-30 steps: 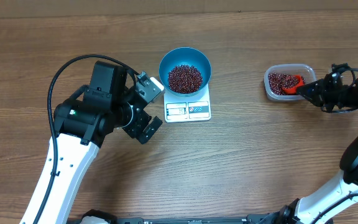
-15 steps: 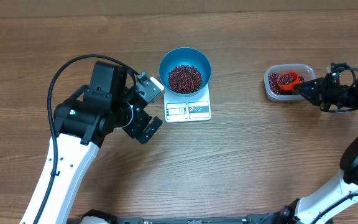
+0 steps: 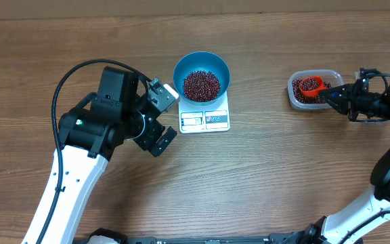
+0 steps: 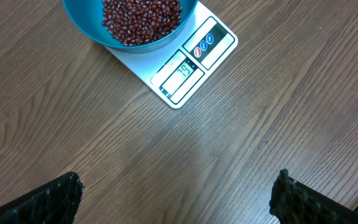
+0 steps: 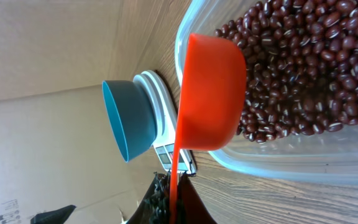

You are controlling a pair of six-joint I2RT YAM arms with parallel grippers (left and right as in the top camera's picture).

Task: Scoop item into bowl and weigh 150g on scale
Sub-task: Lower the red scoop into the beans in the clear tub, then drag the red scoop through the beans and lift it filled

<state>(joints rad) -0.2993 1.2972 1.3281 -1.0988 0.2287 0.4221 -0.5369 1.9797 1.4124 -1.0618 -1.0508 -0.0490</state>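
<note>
**Loaded scoop comes up out of the tub**

Over the last second the orange scoop [image 3: 310, 85] has moved only a little within the clear tub [image 3: 336, 79], and it now sits level with a heap of beans inside. The right wrist view shows its bowl just above the bean bed [image 5: 291, 74] rather than buried in it. The right tool [image 3: 333, 97] is clamped shut on the scoop's handle. So the dig looks finished, and the carry towards the scale is probably next.

Nothing else has shifted. The blue bowl [image 3: 179, 68] stands on the white scale [image 3: 205, 120], well to the left of the tub, with a pile of beans [image 3: 201, 85] already in it. The left tool [image 3: 175, 115] hangs over the bench [image 3: 263, 190] just beside the scale, jaws wide apart and empty.

The display [image 4: 182, 70] is lit, but its digits are too small to read with any confidence — how far the bowl is from the target weight I cannot say. A full scoop could overshoot, so a slow tilt with an eye on the reading seems the safer way to pour.
</note>
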